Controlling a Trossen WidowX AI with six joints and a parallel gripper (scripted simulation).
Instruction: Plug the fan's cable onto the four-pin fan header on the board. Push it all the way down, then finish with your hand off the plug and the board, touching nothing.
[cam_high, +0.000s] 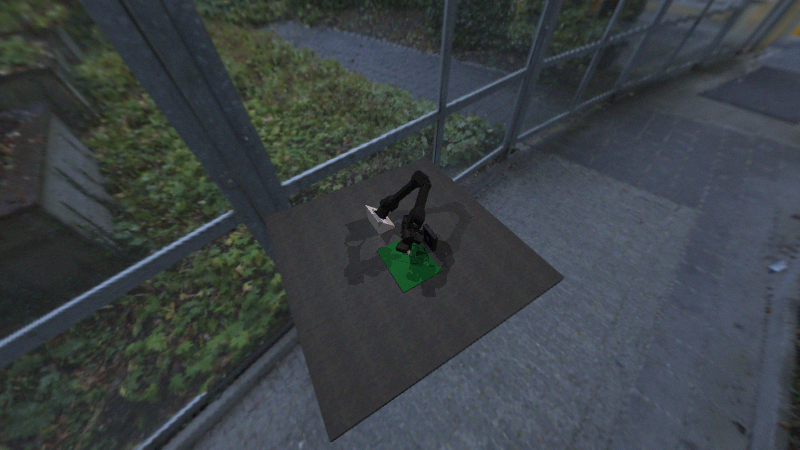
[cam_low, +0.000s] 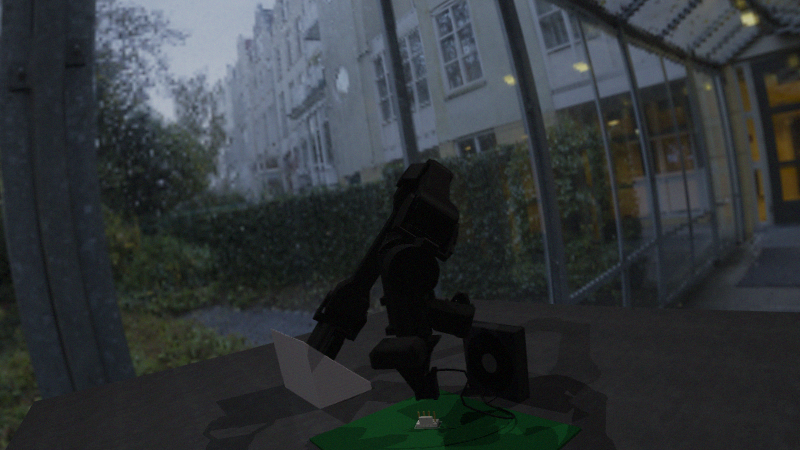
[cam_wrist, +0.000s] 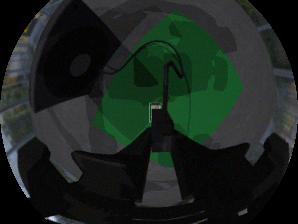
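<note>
My gripper (cam_low: 427, 391) (cam_wrist: 159, 130) is shut on the black fan plug (cam_wrist: 161, 121), which hangs above the green board (cam_high: 407, 281) (cam_low: 358, 430) (cam_wrist: 215, 92). The white four-pin header (cam_low: 427, 423) (cam_wrist: 155, 106) stands on the board with its pins up. In the exterior view a gap shows between the fingertips and the pins. In the wrist view the plug partly hides the header, whose visible part lies just beyond and slightly left of it. The black cable (cam_wrist: 165, 92) runs from the plug in a loop to the fan (cam_low: 506, 361) (cam_wrist: 60, 62).
The fan stands upright beside the board, close to the arm. Its cable loops over the board. A pale angular panel (cam_high: 377, 218) (cam_low: 335, 383) stands by the arm's base. The dark table top (cam_high: 358, 358) extends around the board.
</note>
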